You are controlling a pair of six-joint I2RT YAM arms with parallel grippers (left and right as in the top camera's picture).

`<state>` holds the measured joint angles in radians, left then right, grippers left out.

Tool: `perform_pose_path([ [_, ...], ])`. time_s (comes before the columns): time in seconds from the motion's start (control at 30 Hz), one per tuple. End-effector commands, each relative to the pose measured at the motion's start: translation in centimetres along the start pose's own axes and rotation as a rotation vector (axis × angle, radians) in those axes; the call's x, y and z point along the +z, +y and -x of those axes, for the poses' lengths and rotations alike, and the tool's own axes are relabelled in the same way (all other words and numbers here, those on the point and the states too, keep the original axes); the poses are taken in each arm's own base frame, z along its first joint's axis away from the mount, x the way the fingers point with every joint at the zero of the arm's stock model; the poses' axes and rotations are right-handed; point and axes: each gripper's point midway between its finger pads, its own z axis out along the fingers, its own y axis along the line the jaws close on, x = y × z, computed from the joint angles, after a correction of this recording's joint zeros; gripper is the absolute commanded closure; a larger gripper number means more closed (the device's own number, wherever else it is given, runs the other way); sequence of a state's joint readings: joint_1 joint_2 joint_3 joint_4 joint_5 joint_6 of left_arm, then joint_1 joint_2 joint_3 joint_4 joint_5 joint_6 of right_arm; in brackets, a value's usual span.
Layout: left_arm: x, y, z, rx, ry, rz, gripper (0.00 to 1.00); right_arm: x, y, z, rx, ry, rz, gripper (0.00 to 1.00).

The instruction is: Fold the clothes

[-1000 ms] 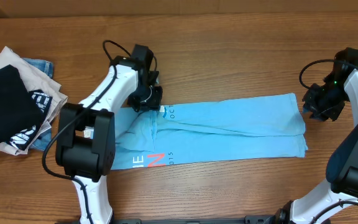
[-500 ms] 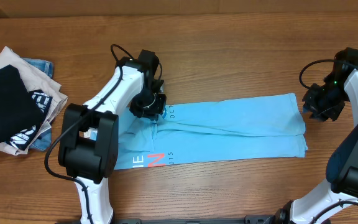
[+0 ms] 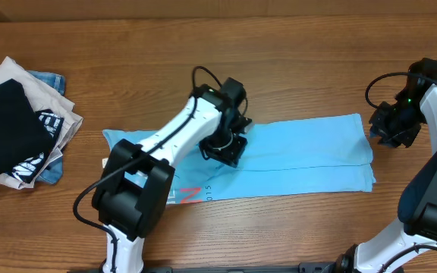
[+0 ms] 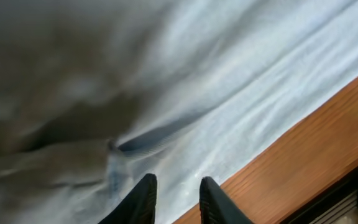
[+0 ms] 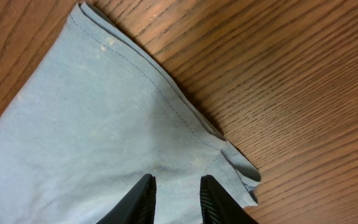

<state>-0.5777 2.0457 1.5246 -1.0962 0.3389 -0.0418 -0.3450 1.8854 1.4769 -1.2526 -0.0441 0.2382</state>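
While the light sky-blue short-sleeved T-shirt (image 3: 302, 152) lies as a long band on the brown wooden table (image 3: 279, 53), step: fold end over end.
far left: black white-printed garment (image 3: 10, 125) on beige and denim folds (image 3: 48, 83), leave.
left gripper (image 3: 224, 148): jaws slightly apart, empty, over mid-band; regrip left end, both layers.
right gripper (image 3: 389, 130): slightly apart at right hem; pin it.
containers: none in view.

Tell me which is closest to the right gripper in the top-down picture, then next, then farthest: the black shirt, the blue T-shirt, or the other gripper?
1. blue T-shirt: its right edge lies just beside the right gripper.
2. left gripper: over the shirt's middle.
3. black garment: on the folded pile at the far left.
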Motion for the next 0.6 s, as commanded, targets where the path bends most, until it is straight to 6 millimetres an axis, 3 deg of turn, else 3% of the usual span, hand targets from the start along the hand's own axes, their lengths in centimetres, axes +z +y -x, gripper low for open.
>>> perform_pose_path([
  [0.0,-1.5,0.2,0.4,0.037,-0.039,0.055,0.73,-0.2,0.0,-0.1,-0.007,-0.010,-0.006,0.73],
  [0.1,-2.1,2.0,-0.4,0.001,-0.007,0.135,0.81,-0.2,0.0,-0.1,-0.006,-0.007,-0.006,0.73],
  [0.23,-4.2,4.0,-0.6,-0.060,-0.042,0.214,0.81,-0.2,-0.1,-0.1,-0.007,-0.006,-0.007,0.71],
  [0.3,-6.1,5.6,-0.5,-0.130,-0.097,0.273,0.80,-0.2,-0.1,-0.1,-0.014,-0.006,-0.007,0.57],
  [0.37,-7.5,7.2,-0.6,-0.214,-0.136,0.320,0.78,-0.2,-0.1,-0.3,-0.021,-0.001,-0.008,0.54],
  [0.57,-8.1,11.7,-1.6,-0.443,-0.156,0.327,0.78,-0.2,-0.2,-0.5,-0.025,0.008,-0.011,0.53],
])
